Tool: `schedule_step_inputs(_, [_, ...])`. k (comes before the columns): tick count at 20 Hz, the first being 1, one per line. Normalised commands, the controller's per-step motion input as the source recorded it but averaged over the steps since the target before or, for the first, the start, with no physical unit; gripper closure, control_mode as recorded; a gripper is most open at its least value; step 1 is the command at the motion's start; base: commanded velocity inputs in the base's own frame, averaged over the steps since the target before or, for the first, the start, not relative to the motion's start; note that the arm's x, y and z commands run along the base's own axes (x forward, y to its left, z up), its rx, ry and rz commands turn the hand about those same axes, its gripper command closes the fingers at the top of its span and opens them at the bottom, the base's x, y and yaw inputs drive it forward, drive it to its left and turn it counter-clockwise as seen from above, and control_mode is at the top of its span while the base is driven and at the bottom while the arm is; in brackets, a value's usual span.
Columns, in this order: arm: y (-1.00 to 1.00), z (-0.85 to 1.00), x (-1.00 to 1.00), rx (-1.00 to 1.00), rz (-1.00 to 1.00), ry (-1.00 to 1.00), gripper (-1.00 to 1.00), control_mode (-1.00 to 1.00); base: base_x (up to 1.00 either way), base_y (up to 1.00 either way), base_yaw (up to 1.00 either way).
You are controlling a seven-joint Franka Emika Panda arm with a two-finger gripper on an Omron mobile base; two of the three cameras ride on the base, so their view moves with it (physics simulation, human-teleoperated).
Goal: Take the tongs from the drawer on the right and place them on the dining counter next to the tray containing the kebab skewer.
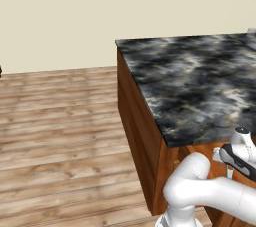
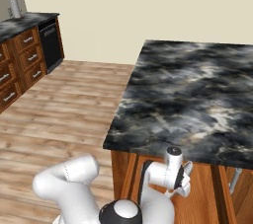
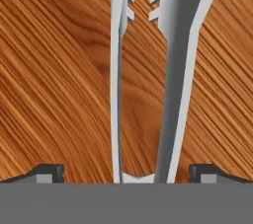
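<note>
Released jaws straddle the grey tongs (image 3: 170, 70), which run toward twelve o'clock over the drawer's (image 3: 59, 70) wood.

A plain cream wall (image 1: 60, 16) stands behind a floor of light wooden planks (image 1: 55, 136). At the left edge of the right base view, brown wooden cabinets (image 2: 17, 65) with drawers carry a dark counter top (image 2: 22, 23), beside a black appliance (image 2: 51, 43).

We see flat, even rendered light with soft shadows, a mild sheen on the dining counter (image 1: 200, 86), and slightly soft, low-resolution edges throughout all three views.
</note>
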Motion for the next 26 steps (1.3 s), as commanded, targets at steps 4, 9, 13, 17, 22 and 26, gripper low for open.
schedule_step_inputs(4, [-0.16,-0.27,0.05,0.00,0.00,0.01,-1.00,-1.00,0.00,0.00,0.00])
schedule_step_inputs(9, [-0.04,-0.35,0.02,0.00,0.00,0.00,-1.00,-1.00,0.00,0.00,0.00])
schedule_step_inputs(13, [0.00,-0.38,0.00,0.02,0.00,0.02,-1.00,-1.00,0.00,0.00,0.00])
schedule_step_inputs(17, [0.00,-0.50,-0.03,0.02,0.00,0.03,1.00,-1.00,0.00,0.00,0.00])
schedule_step_inputs(22, [0.00,-0.15,0.00,0.00,-0.02,0.04,1.00,-1.00,0.00,0.00,0.00])
schedule_step_inputs(26, [0.00,0.00,-0.22,0.00,0.00,0.00,1.00,-1.00,0.00,0.00,0.00])
